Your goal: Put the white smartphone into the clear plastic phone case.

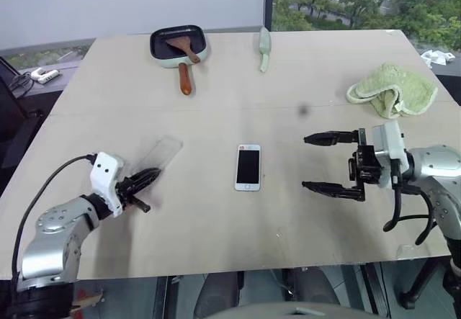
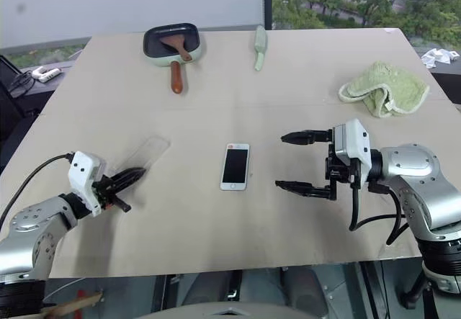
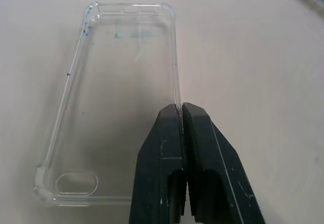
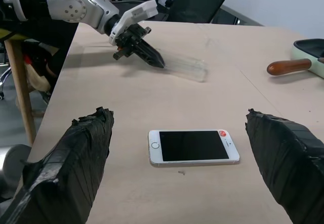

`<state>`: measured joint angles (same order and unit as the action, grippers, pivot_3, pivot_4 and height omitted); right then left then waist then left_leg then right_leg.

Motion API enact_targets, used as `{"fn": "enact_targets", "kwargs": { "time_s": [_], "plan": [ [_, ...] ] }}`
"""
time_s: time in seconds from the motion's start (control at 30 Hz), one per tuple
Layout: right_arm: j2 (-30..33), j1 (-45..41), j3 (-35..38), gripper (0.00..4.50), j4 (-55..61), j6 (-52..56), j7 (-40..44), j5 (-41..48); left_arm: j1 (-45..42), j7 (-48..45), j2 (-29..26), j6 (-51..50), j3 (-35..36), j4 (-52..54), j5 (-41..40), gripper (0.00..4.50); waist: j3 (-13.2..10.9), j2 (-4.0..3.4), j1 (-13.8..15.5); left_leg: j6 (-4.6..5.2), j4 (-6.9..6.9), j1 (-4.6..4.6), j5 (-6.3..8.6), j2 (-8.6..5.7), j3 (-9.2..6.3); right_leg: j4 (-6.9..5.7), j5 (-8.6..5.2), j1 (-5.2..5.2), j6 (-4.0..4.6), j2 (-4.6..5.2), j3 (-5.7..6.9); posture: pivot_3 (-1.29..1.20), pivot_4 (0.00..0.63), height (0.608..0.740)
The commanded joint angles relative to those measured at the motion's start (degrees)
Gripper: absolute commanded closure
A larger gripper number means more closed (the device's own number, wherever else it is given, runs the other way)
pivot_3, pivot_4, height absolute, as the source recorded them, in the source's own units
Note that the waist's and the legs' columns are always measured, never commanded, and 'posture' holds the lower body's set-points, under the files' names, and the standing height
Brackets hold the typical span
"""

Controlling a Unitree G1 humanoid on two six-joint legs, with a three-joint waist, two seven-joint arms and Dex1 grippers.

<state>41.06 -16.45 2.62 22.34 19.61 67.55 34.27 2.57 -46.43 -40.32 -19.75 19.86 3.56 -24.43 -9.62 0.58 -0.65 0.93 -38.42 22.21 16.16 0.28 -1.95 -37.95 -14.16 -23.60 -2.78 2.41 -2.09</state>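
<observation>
Across the plywood tabletop (image 1: pixel 216 240), my left gripper (image 3: pixel 181 114) pinches one long rim of the clear plastic phone case (image 3: pixel 109 97); the right gripper (image 1: pixel 328 163) hangs spread wide beside the white smartphone (image 1: pixel 248 166), lying flat mid-table. Next, I judge, comes carrying the case over to that phone.

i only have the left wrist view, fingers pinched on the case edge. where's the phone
Observer: The white smartphone lies flat, screen up, mid-table, apart from the clear plastic phone case.
Operator: is the right gripper on it
Observer: No. The right gripper hangs wide open beside the phone, not touching it.
Operator: anything else near
Observer: Only far off: a pan with a wooden spatula and a green cloth toward the far edge.
</observation>
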Motion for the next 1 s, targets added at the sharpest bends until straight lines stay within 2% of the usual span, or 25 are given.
{"fn": "enact_targets", "kwargs": {
  "time_s": [0.03, 0.1, 0.27, 0.37, 0.67, 0.83, 1.0],
  "plan": [
    [-0.1, -0.8, 0.5, 0.00, 0.2, -1.6, 0.1, 0.2, -1.5, 0.1, -0.3, 0.1, 0.4, 3.3, -1.1, 4.40, 0.0, 0.00, 0.0, 0.00, 0.00, 0.00, 0.00, 0.00, 0.00, 0.00, 0.00, 0.00, 0.00, -0.01, 0.00, 0.00, 0.150, 0.740],
    [0.3, 0.1, 0.9, 0.00, 0.0, -1.7, 0.3, 0.2, -2.5, 0.0, -0.2, -0.2, -0.6, 4.6, -1.1, 4.40, 0.0, 0.00, 0.0, 0.00, 0.00, 0.00, 0.00, 0.00, 0.00, 0.00, 0.00, 0.00, 0.00, -0.05, 0.00, 0.00, 0.150, 0.740],
    [2.5, 9.6, 4.5, 0.00, -4.0, -7.0, 1.1, -3.8, -7.8, -0.5, 0.9, -3.3, -6.6, 12.0, -2.7, 4.40, 0.1, 0.25, 1.2, 0.00, 0.00, 0.11, 0.00, -0.04, -0.18, 0.04, 0.00, 0.03, 0.00, -0.15, 0.20, 0.00, 0.150, 0.740],
    [3.0, 14.0, 7.1, 0.00, -5.4, -8.8, 0.7, -4.1, -11.8, -2.5, 1.3, -4.2, -12.4, 14.1, -2.3, 4.40, 0.1, 0.24, 1.2, 0.00, -0.03, 0.13, 0.00, -0.11, -0.03, 0.02, 0.01, -0.01, -0.01, -0.11, 0.05, 0.00, 0.150, 0.740],
    [3.8, 20.6, 12.9, 0.00, -2.7, -7.7, -0.8, -1.2, -24.2, -13.1, 6.7, -0.2, -31.7, 8.5, 2.8, 4.40, 0.1, 0.24, 0.9, 0.00, -0.04, -0.21, -0.01, -0.11, 0.06, -0.01, 0.00, 0.25, -0.01, -0.39, -0.13, 0.00, 0.150, 0.740],
    [4.8, 25.4, 16.5, 0.00, -0.4, -7.7, -0.8, -0.8, -25.8, -17.4, 9.0, 1.6, -37.6, 6.3, 4.9, 4.40, 0.1, 0.24, 0.3, 0.00, -0.04, -0.21, -0.01, -0.11, 0.04, -0.02, 0.00, 0.25, -0.01, -0.48, -0.18, 0.00, 0.150, 0.740],
    [6.2, 29.6, 19.4, 0.00, -0.2, -8.4, 0.4, -1.5, -24.0, -20.4, 7.1, -0.7, -40.4, 9.6, 5.2, 4.40, 0.1, 0.24, -0.1, 0.01, -0.04, -0.24, -0.01, -0.08, 0.05, -0.01, -0.01, 0.28, -0.02, -0.49, -0.23, 0.00, 0.150, 0.740]
  ]
}}
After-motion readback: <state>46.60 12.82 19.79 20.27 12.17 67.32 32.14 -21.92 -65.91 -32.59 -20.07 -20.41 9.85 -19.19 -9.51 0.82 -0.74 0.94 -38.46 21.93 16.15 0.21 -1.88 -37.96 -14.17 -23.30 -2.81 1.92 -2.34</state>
